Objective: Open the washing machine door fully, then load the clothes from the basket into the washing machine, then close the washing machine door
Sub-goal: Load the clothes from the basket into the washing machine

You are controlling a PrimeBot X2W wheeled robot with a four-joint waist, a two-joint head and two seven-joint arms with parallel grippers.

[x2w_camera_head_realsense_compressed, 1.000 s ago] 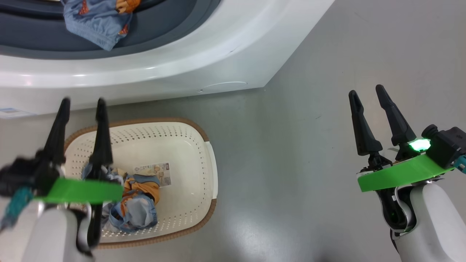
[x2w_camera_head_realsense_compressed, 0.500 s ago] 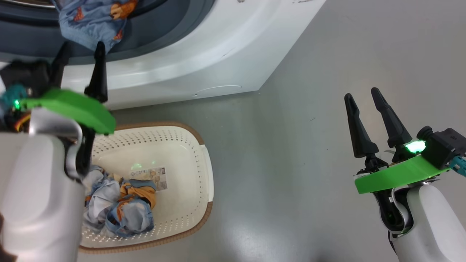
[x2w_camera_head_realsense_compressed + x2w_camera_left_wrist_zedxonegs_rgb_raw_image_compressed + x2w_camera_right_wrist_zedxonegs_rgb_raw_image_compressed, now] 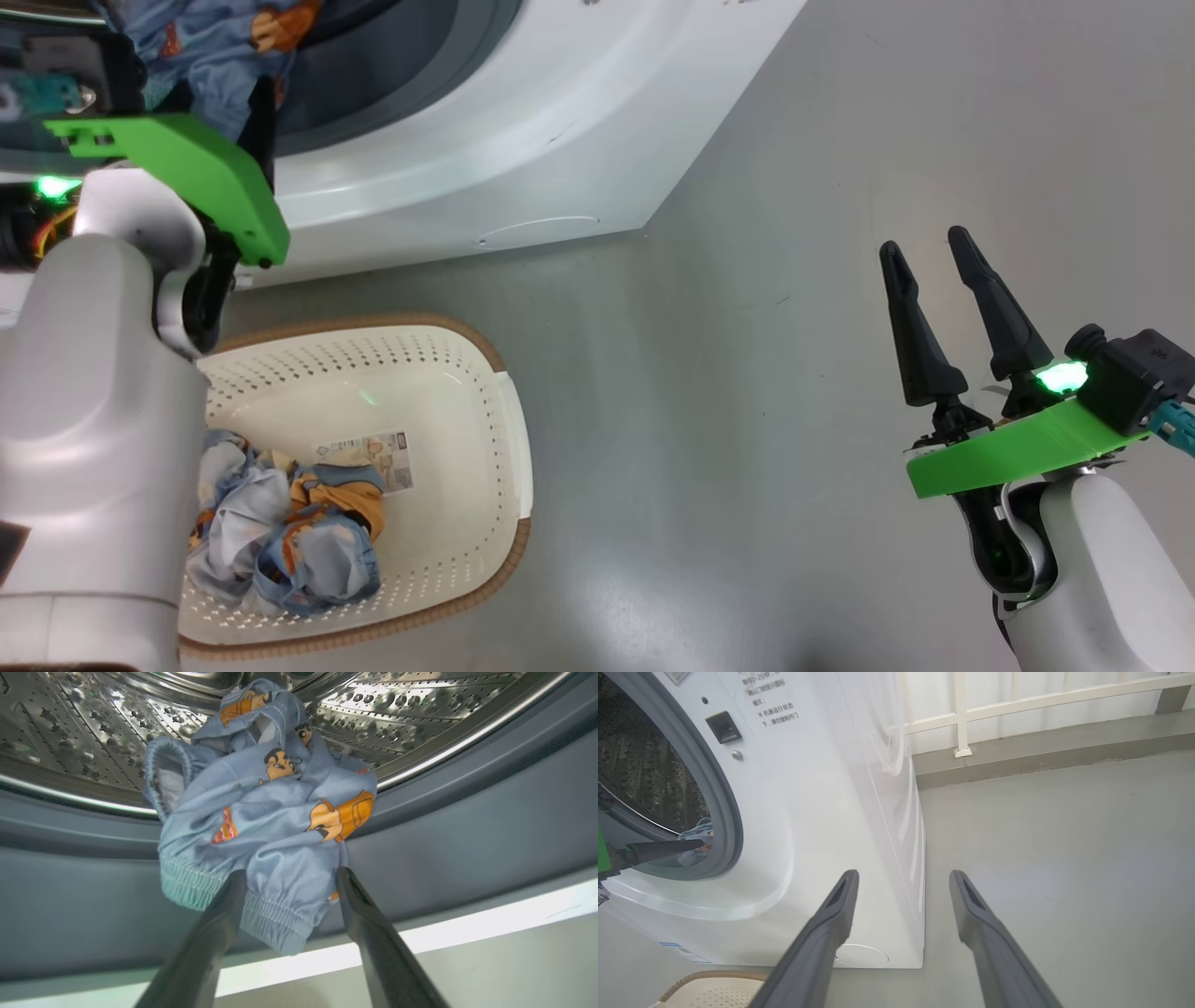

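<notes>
The washing machine (image 3: pixel 467 159) stands with its mouth uncovered; its door is out of view. One light blue garment of the clothes (image 3: pixel 266 812) hangs over the grey gasket (image 3: pixel 467 826), half inside the steel drum (image 3: pixel 420 714). My left gripper (image 3: pixel 290 875) is open at that mouth, its fingers (image 3: pixel 262 121) on either side of the garment's lower cuff. More clothes (image 3: pixel 289 541) lie bundled in the basket (image 3: pixel 373 322) on the floor below. Off to the right over the floor, my right gripper (image 3: pixel 924 247) is open with nothing in it.
My pale left forearm (image 3: pixel 93 420) covers the basket's left end. The machine's right front corner (image 3: pixel 920 905) ends beside open grey floor (image 3: pixel 728 420). A white railing and low kerb (image 3: pixel 1017 700) run along the back wall.
My left gripper has moved from over the basket to the garment at the machine's mouth, staying open. The head view has shifted a little. The right arm has kept its place.
</notes>
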